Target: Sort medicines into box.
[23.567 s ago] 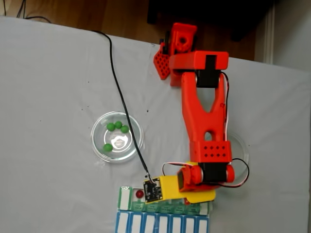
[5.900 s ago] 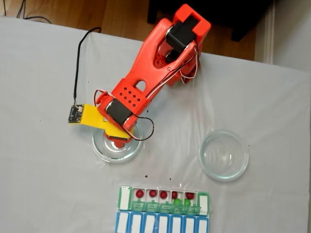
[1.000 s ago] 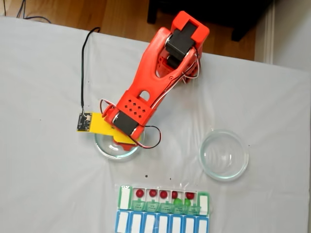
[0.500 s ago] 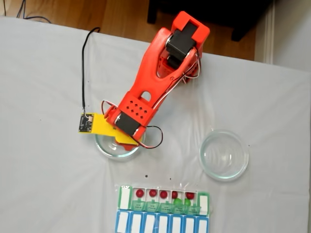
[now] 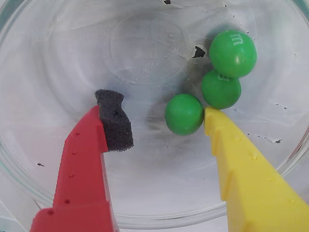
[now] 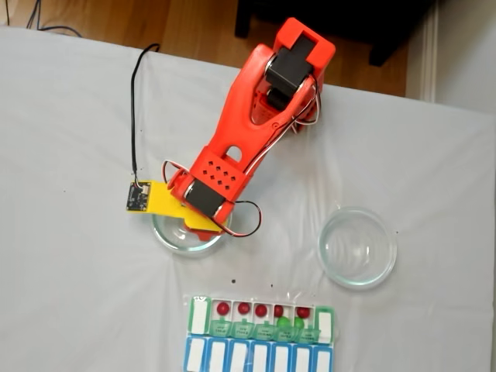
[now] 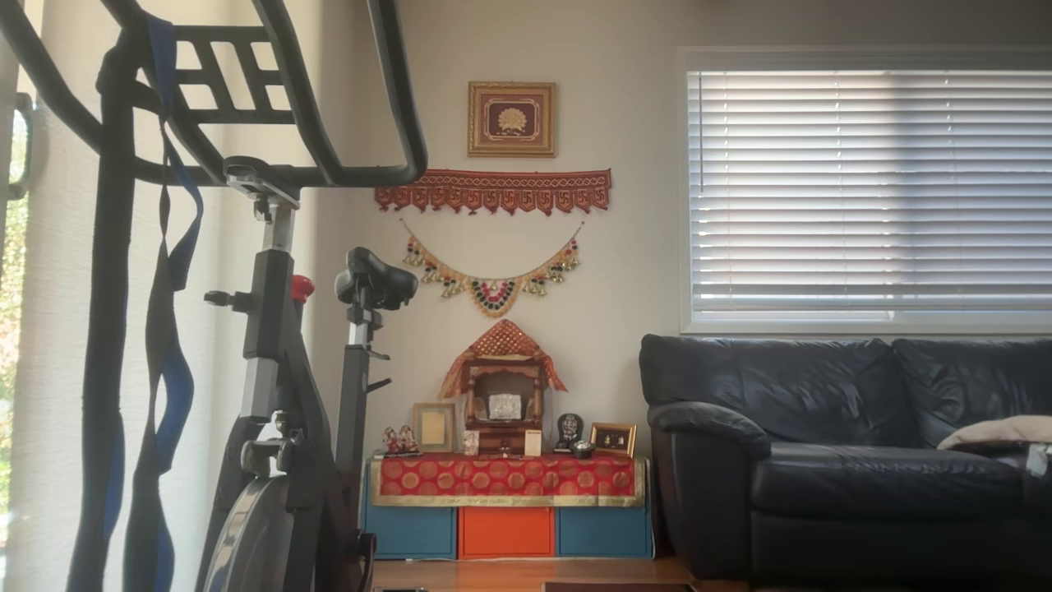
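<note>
Wrist view: end effector gaped wide inside round clear glass dish, nearest small round green ball between fingers, beside yellow one. Ball likely hard, slick, prone to roll; pinch across middle. Long white pill organiser with green lids well apart on desk.

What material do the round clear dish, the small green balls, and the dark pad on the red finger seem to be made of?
The round clear dish looks like glass or clear plastic: transparent, glossy, with moulded rings; which one, I cannot tell. The small green balls seem candy-like with a hard, smooth, slightly shiny shell; one bears a pale printed mark. The dark pad on the red finger looks like soft matte foam, with a porous surface.
</note>
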